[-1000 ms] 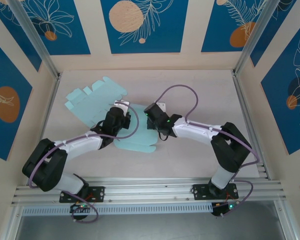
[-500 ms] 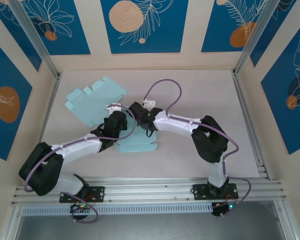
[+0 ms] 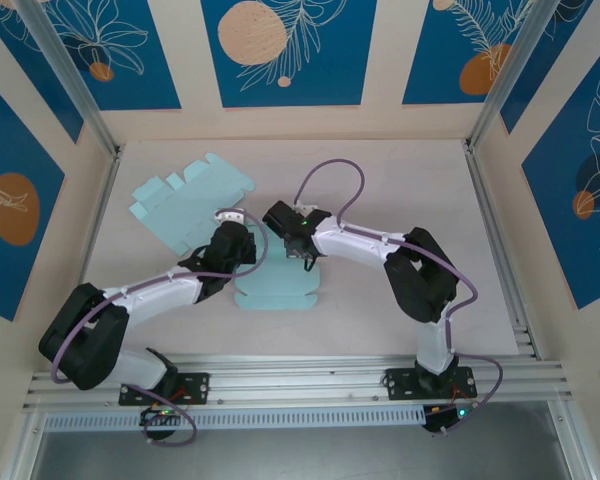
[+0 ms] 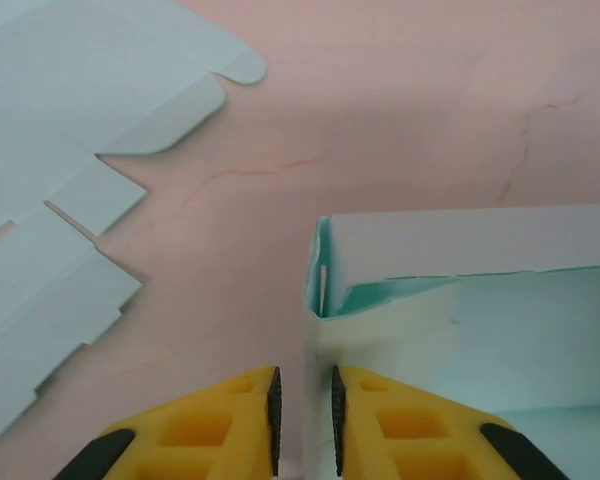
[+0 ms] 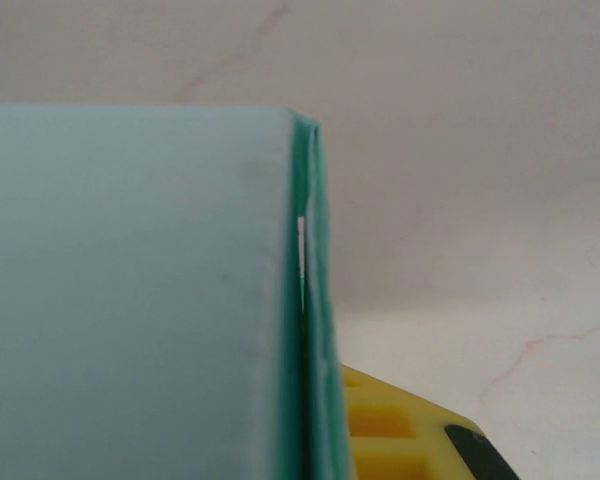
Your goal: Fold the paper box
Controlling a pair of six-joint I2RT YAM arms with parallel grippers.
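Note:
The paper box (image 3: 277, 287) is a light teal sheet, partly folded, lying at the table's middle. In the left wrist view one of its walls (image 4: 480, 300) stands up with a doubled corner. My left gripper (image 3: 234, 244) straddles that wall's edge; its jaws (image 4: 305, 420) are slightly open, and the pads do not press the paper. My right gripper (image 3: 294, 240) is at the box's right edge, shut on a folded double wall (image 5: 130, 300). Just one yellow finger (image 5: 400, 430) shows beside that paper.
A second flat teal box sheet (image 3: 188, 197) with cut tabs lies at the back left, also seen as a flat sheet (image 4: 60, 150) in the left wrist view. Bare pinkish tabletop (image 3: 410, 200) spreads to the right. Aluminium frame posts and patterned walls enclose the table.
My right gripper has turned at the box's right edge, its arm folding in. My left gripper's jaws have parted slightly from the wall. The box has shifted a little.

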